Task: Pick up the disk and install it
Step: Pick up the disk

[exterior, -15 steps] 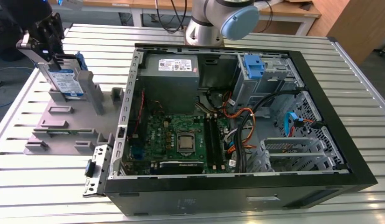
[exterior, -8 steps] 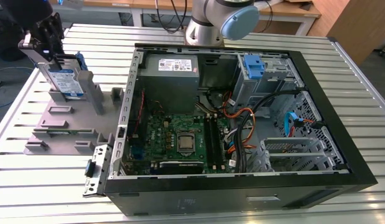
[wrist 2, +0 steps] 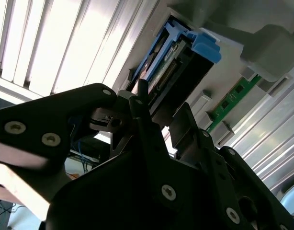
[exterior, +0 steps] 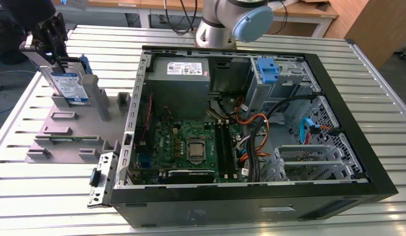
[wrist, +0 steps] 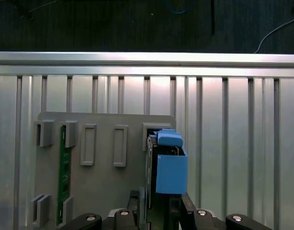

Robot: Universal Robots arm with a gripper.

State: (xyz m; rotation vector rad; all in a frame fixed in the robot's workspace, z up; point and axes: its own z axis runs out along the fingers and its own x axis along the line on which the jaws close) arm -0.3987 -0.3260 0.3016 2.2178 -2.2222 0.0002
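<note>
The claw [wrist: 155, 206] sits over the top end of the disk [exterior: 70, 87]. I cannot tell whether it is clenched on the disk or loose around it, because the claw's own black body hides the contact in both wrist views. The disk stands on edge in a slot of the grey holder [exterior: 71, 129], framed by its blue carrier, with its lower end sunk out of sight in the slot. A green memory stick [wrist: 64, 177] sits in another slot of the holder, apart from the disk. The holder lies on the slatted table [exterior: 39, 196], just beside the open case [exterior: 381, 189], on the exterior view's left. Inside the case are a power supply [exterior: 183, 73], a board [exterior: 189, 142], a tangle of cables [exterior: 259, 125] that covers part of the board, and a lone blue bracket [exterior: 267, 69] in a bay. Beyond the case, the arm [exterior: 232, 19] is cut off by the picture's edge.
</note>
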